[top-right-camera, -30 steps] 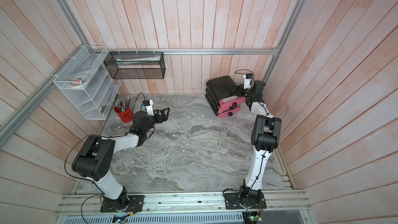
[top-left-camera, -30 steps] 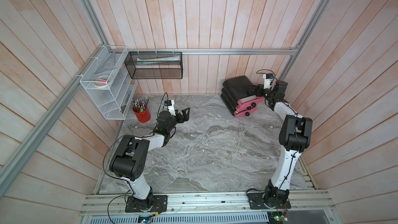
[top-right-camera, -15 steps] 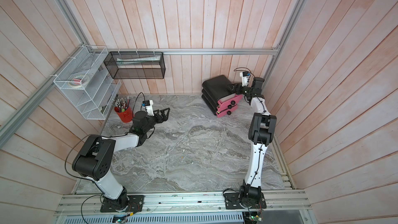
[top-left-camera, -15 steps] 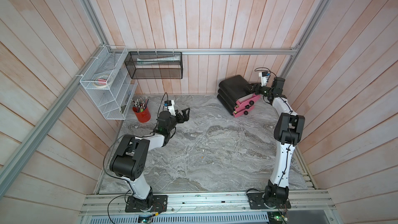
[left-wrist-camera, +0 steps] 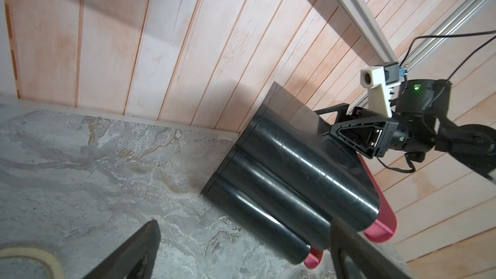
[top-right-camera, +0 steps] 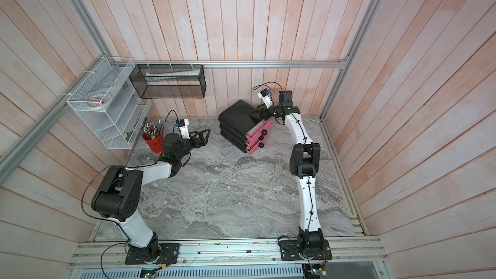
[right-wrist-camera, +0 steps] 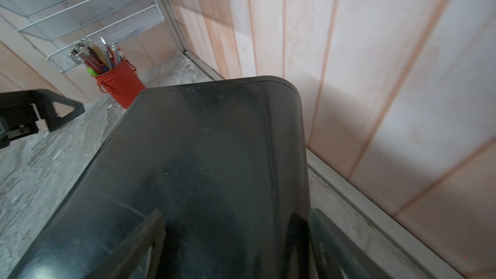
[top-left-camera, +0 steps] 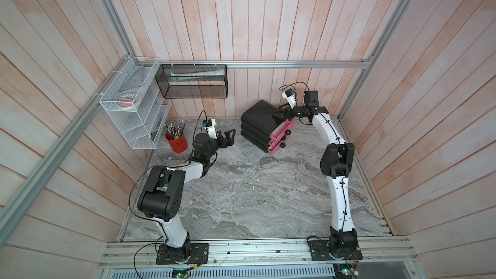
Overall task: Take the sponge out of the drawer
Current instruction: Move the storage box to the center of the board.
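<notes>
On the left wall we saw a wire rack (top-left-camera: pixel 134 108), and beside it on the back wall a black mesh basket (top-left-camera: pixel 193 81). Below the rack a red cup (top-left-camera: pixel 178 142) of pens stood on the table (top-left-camera: pixel 255 197). Just right of the cup the left gripper (top-left-camera: pixel 230 136) hung over the table with its jaws wide and nothing between them. In the left wrist view its fingers (left-wrist-camera: pixel 134 248) stood far apart and pointed toward the unit (left-wrist-camera: pixel 290 183).

Right of centre, near the back wall, we found that black unit (top-left-camera: pixel 257 119) with three pink drawers. The top drawer (top-left-camera: pixel 285 128) was pulled out farthest and the two below stood only a little out. Inside the top one a pale patch (top-right-camera: pixel 251 131) showed in a top view. We took it for the sponge lying in the drawer, though we could not tell for sure.

The right gripper (top-left-camera: pixel 277 113) was over the front of the unit's top, above the open drawer. Its jaws were spread wide and held nothing, and in the right wrist view its fingers (right-wrist-camera: pixel 150 237) lay low over the glossy black top.
</notes>
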`<state>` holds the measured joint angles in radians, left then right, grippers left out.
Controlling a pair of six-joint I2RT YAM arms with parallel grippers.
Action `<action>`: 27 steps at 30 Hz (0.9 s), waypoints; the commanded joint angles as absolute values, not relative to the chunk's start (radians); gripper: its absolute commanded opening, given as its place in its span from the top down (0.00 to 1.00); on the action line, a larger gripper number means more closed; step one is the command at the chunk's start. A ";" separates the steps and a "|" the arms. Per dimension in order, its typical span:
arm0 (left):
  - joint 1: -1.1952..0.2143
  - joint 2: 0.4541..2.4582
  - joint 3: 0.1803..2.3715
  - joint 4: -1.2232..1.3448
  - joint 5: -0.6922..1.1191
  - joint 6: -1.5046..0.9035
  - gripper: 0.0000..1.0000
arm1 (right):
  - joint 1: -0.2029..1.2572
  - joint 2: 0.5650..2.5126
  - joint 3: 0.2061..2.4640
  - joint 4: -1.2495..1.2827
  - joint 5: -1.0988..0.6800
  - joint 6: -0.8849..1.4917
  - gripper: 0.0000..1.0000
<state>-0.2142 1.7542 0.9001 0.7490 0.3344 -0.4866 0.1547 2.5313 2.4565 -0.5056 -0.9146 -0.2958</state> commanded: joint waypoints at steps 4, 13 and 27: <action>-0.130 1.768 0.980 0.721 0.536 -0.499 0.00 | 0.265 2.559 2.320 -0.822 -0.769 -0.491 0.17; -0.123 1.785 1.037 0.618 0.591 -0.462 0.00 | 0.228 2.300 2.123 -0.542 -0.757 -0.303 0.14; -0.071 1.857 1.187 0.520 0.516 -0.443 0.00 | 0.092 1.768 1.303 0.173 -0.207 0.320 0.08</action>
